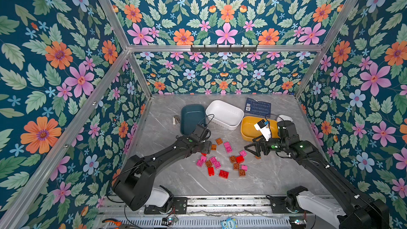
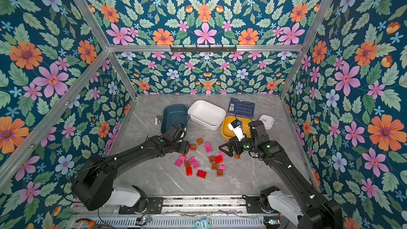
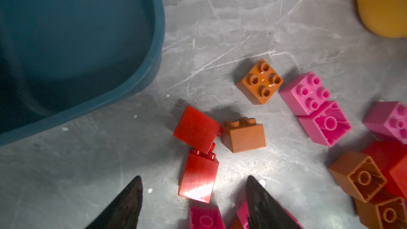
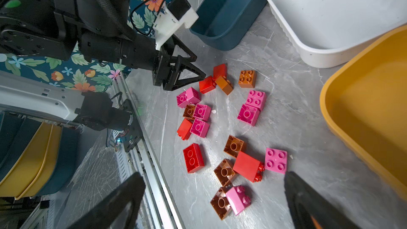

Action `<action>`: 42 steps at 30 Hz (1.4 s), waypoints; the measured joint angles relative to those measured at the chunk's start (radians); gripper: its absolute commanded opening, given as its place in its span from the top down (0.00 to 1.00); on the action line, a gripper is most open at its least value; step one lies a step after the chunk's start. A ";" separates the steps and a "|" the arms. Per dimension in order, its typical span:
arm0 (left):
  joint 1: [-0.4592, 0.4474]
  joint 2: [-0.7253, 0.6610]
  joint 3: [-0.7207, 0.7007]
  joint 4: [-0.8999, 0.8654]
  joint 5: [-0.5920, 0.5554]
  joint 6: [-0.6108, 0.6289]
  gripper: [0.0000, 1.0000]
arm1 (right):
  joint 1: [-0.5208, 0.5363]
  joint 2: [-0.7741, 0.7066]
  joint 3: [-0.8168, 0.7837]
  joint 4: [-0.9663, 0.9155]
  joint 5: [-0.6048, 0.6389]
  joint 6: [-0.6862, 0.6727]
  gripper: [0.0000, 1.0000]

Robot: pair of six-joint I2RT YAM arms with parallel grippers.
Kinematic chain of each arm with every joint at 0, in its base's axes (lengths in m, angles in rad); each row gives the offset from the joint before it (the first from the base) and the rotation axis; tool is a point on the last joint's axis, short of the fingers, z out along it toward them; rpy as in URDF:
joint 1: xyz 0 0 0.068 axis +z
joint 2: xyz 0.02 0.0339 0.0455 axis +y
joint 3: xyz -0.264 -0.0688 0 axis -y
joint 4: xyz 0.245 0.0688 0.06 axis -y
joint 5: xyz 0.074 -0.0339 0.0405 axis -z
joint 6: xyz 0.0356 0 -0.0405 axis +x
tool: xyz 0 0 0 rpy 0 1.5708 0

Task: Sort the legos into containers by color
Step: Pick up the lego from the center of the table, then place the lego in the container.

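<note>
The left arm is stretched low across the table [image 1: 275, 172], the left gripper [image 3: 193, 177] held with jaws apart and a red brick [image 3: 198, 172] lying untouched between them, the teal bin [image 3: 158, 29] just beyond. The right gripper [image 4: 214, 174] is held wide open above scattered bricks [image 4: 233, 146], the yellow bin [image 4: 363, 106] beside it.

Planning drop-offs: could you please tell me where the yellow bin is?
In both top views, the yellow bin sits right of centre, between the white bin and the small white dish.
</note>
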 measured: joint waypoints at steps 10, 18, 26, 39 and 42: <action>-0.050 0.093 -0.023 0.004 -0.057 0.026 0.38 | 0.000 0.000 -0.003 -0.056 0.008 -0.023 0.01; -0.056 0.148 -0.014 0.010 -0.085 0.048 0.50 | 0.000 0.002 -0.015 -0.058 0.008 -0.024 0.01; -0.056 0.185 0.017 0.018 -0.094 0.059 0.65 | 0.000 -0.003 -0.013 -0.062 0.019 -0.024 0.01; -0.056 0.133 0.082 -0.089 -0.110 0.069 0.67 | 0.001 0.009 0.010 -0.063 0.018 -0.020 0.01; -0.048 0.111 0.153 -0.161 -0.122 0.060 0.67 | 0.001 0.014 0.014 -0.054 0.016 -0.002 0.01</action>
